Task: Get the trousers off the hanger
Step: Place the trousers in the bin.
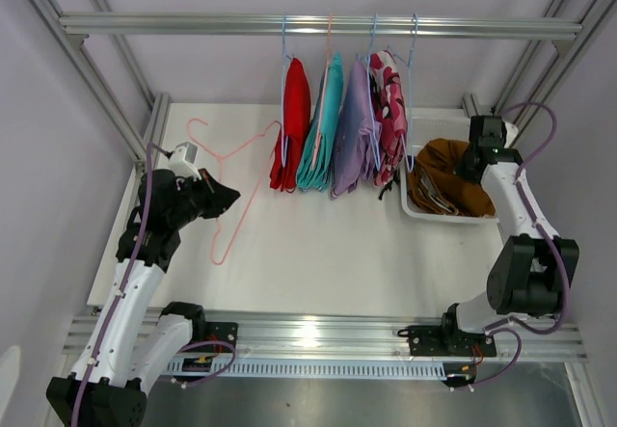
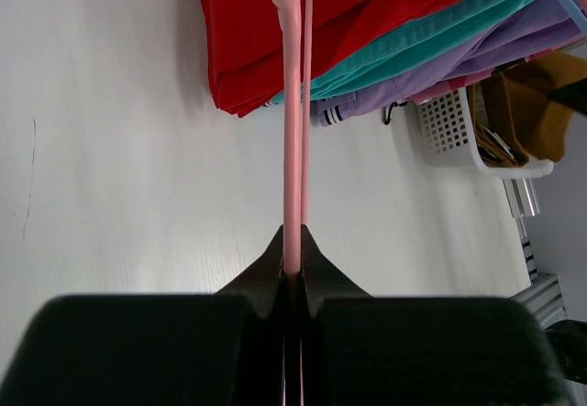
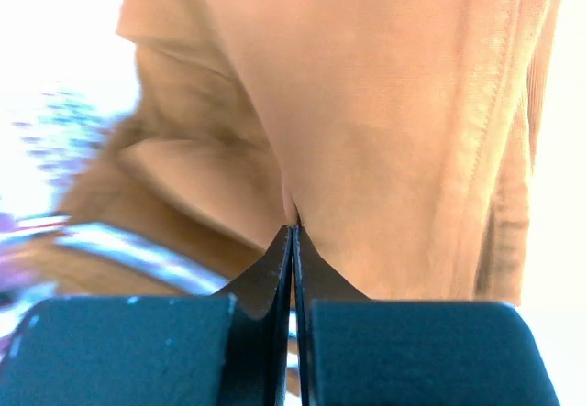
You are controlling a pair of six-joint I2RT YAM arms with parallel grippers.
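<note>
I counted five pairs of trousers. Four hung side by side from hangers on the rail [image 1: 193,25]: the red pair [image 1: 293,123], the teal pair [image 1: 321,128], the lilac pair [image 1: 353,133] and the pink camouflage pair [image 1: 389,109]. The fifth, the mustard-brown pair [image 1: 448,181], lay bunched in the single white basket [image 1: 424,212] at the far right of the table [image 1: 337,253]. One bare pink hanger [image 1: 227,157] sat left of the red pair.

My left arm leaned out along the table's left side with its wrist turned inward. The left gripper [image 2: 293,259] was pinched tight on the pink hanger's thin wire. My right arm had its elbow raised near the front edge and its forearm stretched out to the basket. There the right gripper [image 3: 293,227] had its fingers closed on a fold of the mustard-brown cloth.
</note>
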